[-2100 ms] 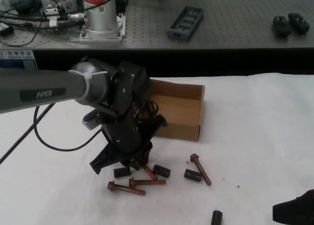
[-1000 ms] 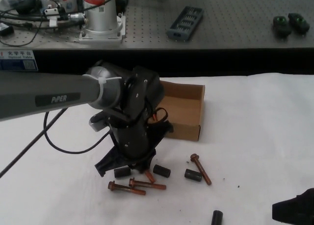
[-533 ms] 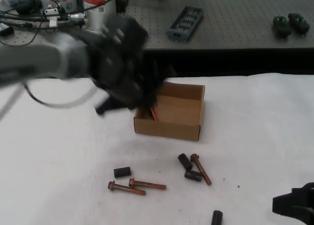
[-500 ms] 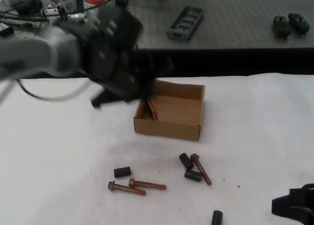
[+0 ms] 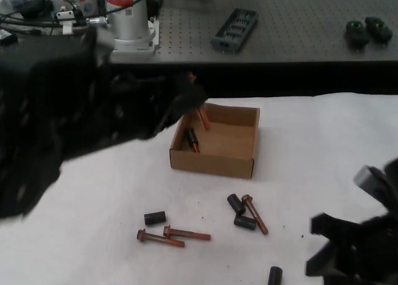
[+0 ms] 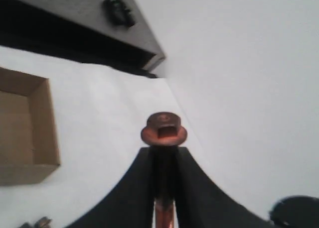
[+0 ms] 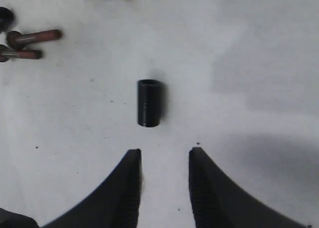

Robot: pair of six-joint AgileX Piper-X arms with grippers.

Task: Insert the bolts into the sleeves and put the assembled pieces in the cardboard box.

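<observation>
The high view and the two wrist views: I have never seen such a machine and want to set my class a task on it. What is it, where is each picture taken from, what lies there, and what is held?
This is a robot with two arms, each ending in a two-fingered gripper. The high view looks down over the bench from behind the arms; each wrist view comes from a camera on one arm's wrist. The left gripper is shut on a copper-coloured bolt, by the cardboard box, where what looks like a bolt in a sleeve already lies. The right gripper is open just short of a lone black sleeve. On the white cloth lie three loose bolts and three more sleeves.
</observation>
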